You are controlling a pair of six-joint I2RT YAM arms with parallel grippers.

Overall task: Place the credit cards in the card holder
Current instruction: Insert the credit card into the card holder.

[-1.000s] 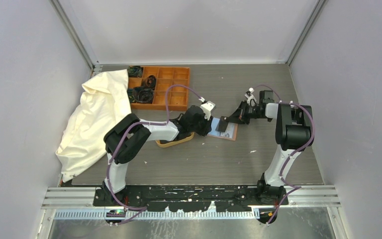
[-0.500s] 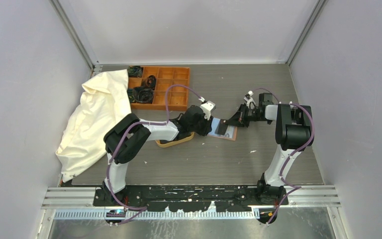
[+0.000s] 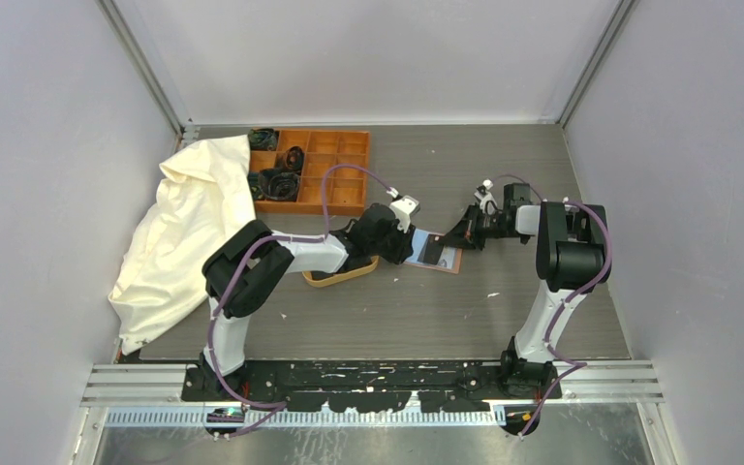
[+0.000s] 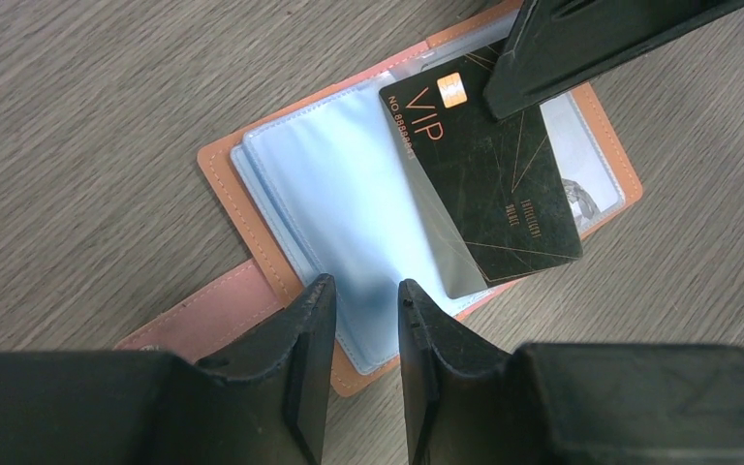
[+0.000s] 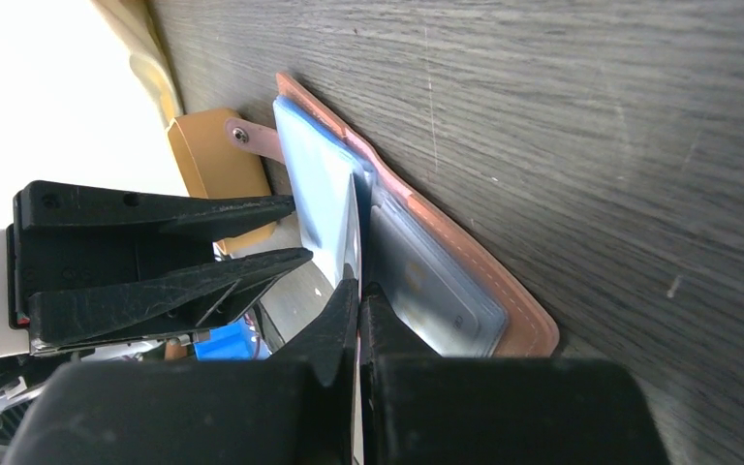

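Card holder (image 4: pixel 329 203) lies spread open on the desk (image 4: pixel 97 87); a black credit card (image 4: pixel 494 199) slants across its right half — right jaws pinched shut on the card's corner; left jaws slightly parted over the holder's near edge, gripping nothing.

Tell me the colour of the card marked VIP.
The credit card is black with copper-orange lettering; left wrist view shows it best.

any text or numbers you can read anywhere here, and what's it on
"VIP": gold letters on the black credit card.
"NO.8888": gold print beside it on that card; the digits after that are unclear.
Small gold print lower on the card: too small to read.
Card holder: no readable text.
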